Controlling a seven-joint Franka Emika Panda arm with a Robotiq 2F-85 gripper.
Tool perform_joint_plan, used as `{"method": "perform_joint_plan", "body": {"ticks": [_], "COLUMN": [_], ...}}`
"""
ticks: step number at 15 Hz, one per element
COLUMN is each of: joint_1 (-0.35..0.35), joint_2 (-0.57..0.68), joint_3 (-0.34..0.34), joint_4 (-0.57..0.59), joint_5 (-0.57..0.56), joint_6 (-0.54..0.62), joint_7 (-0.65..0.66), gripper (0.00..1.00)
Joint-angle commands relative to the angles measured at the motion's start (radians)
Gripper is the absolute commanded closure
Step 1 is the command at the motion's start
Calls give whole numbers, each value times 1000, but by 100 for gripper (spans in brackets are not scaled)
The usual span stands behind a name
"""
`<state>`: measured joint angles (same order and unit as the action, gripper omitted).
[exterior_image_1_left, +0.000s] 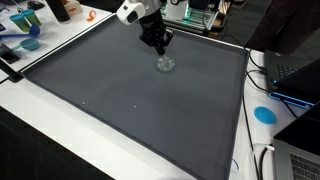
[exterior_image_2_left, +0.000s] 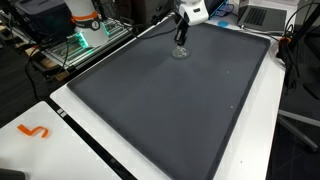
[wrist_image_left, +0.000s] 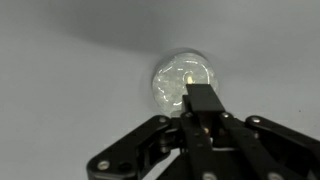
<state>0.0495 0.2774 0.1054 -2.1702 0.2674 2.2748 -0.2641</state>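
In the wrist view, at the lower middle of the frame, we saw the claw (wrist_image_left: 199, 112) gripping the thin upper part of a small clear glass object (wrist_image_left: 183, 80), but only one finger showed plainly. Farther off, both exterior views placed that glass on the dark mat (exterior_image_1_left: 130, 95) in the upper middle, and showed the white counter (exterior_image_2_left: 60, 140) edge, which the wrist view lacked.

Even bright room light; wrist view soft, slightly blurred.
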Motion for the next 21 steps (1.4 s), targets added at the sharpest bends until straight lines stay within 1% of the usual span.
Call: {"method": "perform_joint_plan", "body": {"ticks": [1, 5, 12, 17, 19, 20, 21], "joint_1": [-11, -10, -2, 17, 27, 20, 24], "joint_2": [19, -22, -143, -234, -261, -214, -227], "joint_3": [11, 8, 7, 3, 2, -1, -1], "joint_4": [-12, -22, -58, -66, -66, -33, -34], "joint_5": [4, -2, -14, -38, -70, -30, -40], "joint_6": [26, 4, -31, -63, -81, -62, -70], "joint_7": [-15, 2, 12, 41, 67, 27, 36], "gripper": [97, 97, 97, 97, 97, 87, 87]}}
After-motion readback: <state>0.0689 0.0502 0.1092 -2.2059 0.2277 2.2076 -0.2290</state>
